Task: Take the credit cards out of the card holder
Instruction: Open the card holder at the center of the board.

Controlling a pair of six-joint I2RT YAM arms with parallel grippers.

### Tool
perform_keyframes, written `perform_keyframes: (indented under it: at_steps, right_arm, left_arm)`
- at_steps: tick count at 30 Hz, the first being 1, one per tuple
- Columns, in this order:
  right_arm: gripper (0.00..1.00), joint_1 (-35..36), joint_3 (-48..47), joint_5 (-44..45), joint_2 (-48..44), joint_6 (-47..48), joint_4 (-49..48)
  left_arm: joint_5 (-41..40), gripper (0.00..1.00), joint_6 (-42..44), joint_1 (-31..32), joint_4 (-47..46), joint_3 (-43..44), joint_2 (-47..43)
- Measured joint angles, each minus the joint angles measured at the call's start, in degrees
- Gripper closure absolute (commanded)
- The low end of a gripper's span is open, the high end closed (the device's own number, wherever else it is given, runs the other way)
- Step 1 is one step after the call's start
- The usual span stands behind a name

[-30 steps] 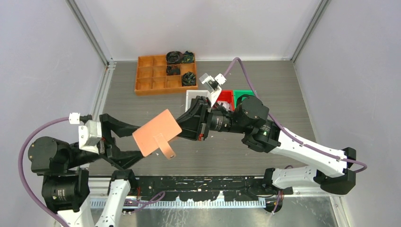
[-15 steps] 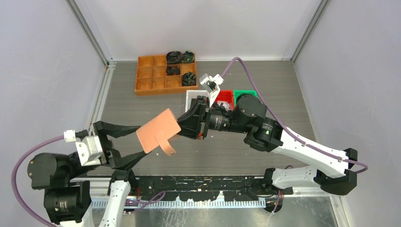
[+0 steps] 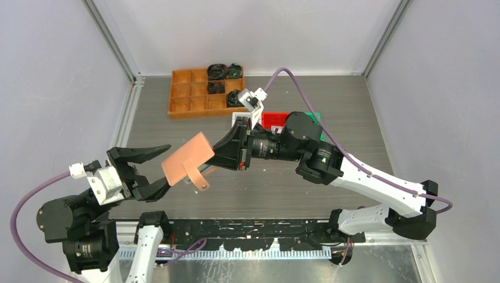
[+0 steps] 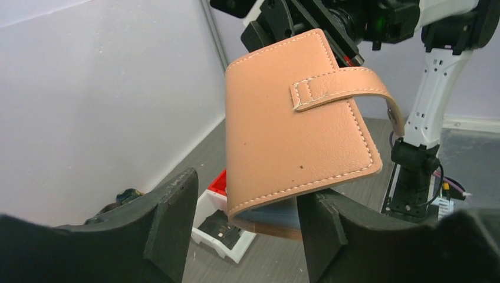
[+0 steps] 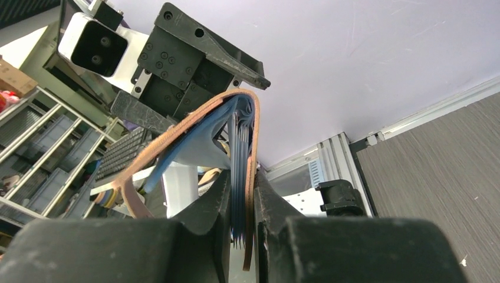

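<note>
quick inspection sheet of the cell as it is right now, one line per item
surface: grey table, no cards seen lying on it
job's things: card holder held in the air, strap tab unfastened; credit cards show only as thin edges inside the fold, none out
clutter: orange tray with black coiled bundles at the back; red bin partly hidden by the right arm
grippers: right pincer shut on the card holder; left pincer open, fingers either side of its other edge
cables: a purple cable loops off each wrist, clear of the holder
surroundings: pale walls, metal frame posts
</note>
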State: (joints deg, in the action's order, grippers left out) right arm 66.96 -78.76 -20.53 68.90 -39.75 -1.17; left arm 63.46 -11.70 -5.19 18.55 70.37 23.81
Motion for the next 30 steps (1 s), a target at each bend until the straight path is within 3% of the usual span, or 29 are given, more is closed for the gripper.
perform_keyframes:
  at_steps: [13,14,15,16,17,20,24,30]
  right_arm:
    - [0.95,-0.11,-0.39,-0.28,2.01,-2.93,-2.80]
    - [0.93,-0.13,-0.37,-0.15,2.10,-3.15,-2.99]
    - [0.85,-0.17,-0.28,-0.07,2.12,-3.54,-3.43]
    - [0.71,-0.20,-0.07,0.00,2.12,-3.91,-3.91]
    - [0.65,-0.20,0.15,0.07,2.12,-4.26,-4.50]
    - [0.59,-0.17,1.44,-0.13,1.97,-5.62,-7.26]
    - [0.59,-0.15,4.20,-0.59,0.66,-5.95,-9.51]
    - [0.75,-0.17,8.37,-0.50,-3.10,-5.16,-10.93]
  left_arm:
    - [-10.58,0.93,-15.61,-0.13,-7.17,-2.36,-0.35]
    - [-11.30,0.96,-16.74,-0.13,-7.19,-2.45,-0.35]
    - [-11.74,0.99,-17.64,-0.13,-7.19,-2.45,-0.35]
    - [-12.24,1.00,-18.53,-0.13,-7.19,-2.47,-0.35]
    - [-12.74,1.00,-19.63,-0.13,-7.15,-2.47,-0.35]
    - [-14.84,1.00,-22.77,-0.15,-6.49,-2.47,-0.24]
    - [-17.00,1.00,-27.56,-0.15,-5.20,-2.27,1.36]
    - [-17.79,1.00,-33.29,-0.20,-4.04,-1.49,4.61]
